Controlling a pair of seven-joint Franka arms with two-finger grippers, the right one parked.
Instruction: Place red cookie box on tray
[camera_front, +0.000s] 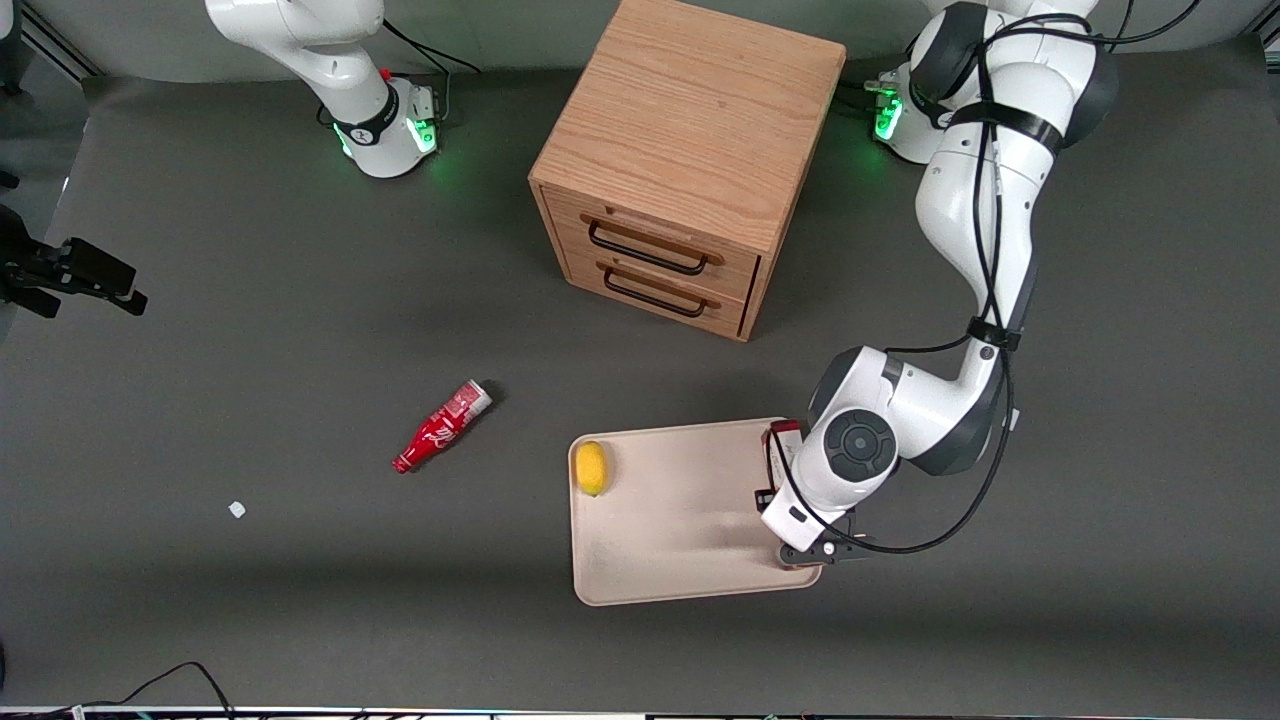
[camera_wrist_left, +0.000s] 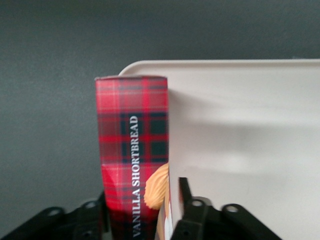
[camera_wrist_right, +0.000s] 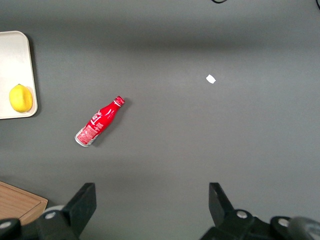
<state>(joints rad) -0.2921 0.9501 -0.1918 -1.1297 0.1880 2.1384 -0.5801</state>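
Note:
The red cookie box (camera_wrist_left: 132, 135), tartan with "VANILLA SHORTBREAD" lettering and a tan cookie picture, lies along the tray's (camera_front: 680, 520) edge toward the working arm's end. One long side overhangs the tray (camera_wrist_left: 240, 130) rim onto the grey table. My gripper (camera_wrist_left: 142, 200) straddles the box, and a thin strip of tray shows between the box and one finger (camera_wrist_left: 184, 192), so it is open. In the front view the wrist hides most of the red cookie box (camera_front: 781, 437), and the gripper (camera_front: 775, 495) sits low over it.
A yellow lemon (camera_front: 591, 467) lies on the tray's edge toward the parked arm. A small red bottle (camera_front: 442, 426) and a white scrap (camera_front: 237, 509) lie on the table farther that way. The wooden drawer cabinet (camera_front: 685, 160) stands farther from the front camera than the tray.

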